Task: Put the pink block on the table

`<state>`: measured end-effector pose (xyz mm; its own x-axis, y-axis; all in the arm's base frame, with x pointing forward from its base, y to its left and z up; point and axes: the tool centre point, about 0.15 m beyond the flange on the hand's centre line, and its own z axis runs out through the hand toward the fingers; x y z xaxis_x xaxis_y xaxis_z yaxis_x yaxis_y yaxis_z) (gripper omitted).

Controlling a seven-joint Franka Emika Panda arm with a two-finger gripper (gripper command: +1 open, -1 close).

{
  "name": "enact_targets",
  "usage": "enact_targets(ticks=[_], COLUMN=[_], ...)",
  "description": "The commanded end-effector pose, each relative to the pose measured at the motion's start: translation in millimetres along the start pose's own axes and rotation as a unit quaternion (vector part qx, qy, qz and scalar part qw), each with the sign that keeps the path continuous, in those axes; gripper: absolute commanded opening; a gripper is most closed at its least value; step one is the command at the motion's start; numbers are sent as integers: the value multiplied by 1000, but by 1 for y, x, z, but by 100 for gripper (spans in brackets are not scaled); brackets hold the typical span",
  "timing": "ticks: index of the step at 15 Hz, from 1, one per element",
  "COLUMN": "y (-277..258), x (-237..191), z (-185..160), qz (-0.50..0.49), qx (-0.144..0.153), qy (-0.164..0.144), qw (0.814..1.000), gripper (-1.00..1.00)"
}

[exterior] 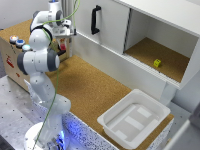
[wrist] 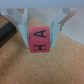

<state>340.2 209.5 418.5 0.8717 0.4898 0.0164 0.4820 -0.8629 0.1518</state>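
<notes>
A Franka arm (exterior: 42,57) stands at the exterior view's left, its gripper (exterior: 63,46) hanging over the far left end of the table (exterior: 90,87) with a speck of red, the pink block (exterior: 62,47), at its tip. The wrist view settles it: both fingers (wrist: 21,22) are clamped on the sides of the block (wrist: 40,40), whose face bears a black "H" and "A", and the cork lies below, well clear of the block. Moving right, a white cabinet (exterior: 145,30) stands open with a small yellow cube (exterior: 157,63) on its shelf, and a white tray (exterior: 134,120) sits near the table's front corner. The carry appears still under way; the next move calls for bringing the block further toward the table's middle, before lowering to the cork and parting the fingers.
</notes>
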Motion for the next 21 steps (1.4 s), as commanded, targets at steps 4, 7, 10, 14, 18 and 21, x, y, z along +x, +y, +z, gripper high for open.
enact_targets(ticks=[4, 7, 10, 14, 18, 21], y=[66, 81, 101, 131, 144, 151], x=[-36, -32, -31, -29, -27, -28], z=[97, 132, 151, 170, 186, 196], qz=[94, 117, 152, 193, 195, 207], qx=[64, 58, 49, 53, 51, 33], qy=[11, -36, -38, -39, -30, -20], qw=[993, 991, 986, 979, 979, 978], gripper=[-100, -100, -100, -100, -100, -100])
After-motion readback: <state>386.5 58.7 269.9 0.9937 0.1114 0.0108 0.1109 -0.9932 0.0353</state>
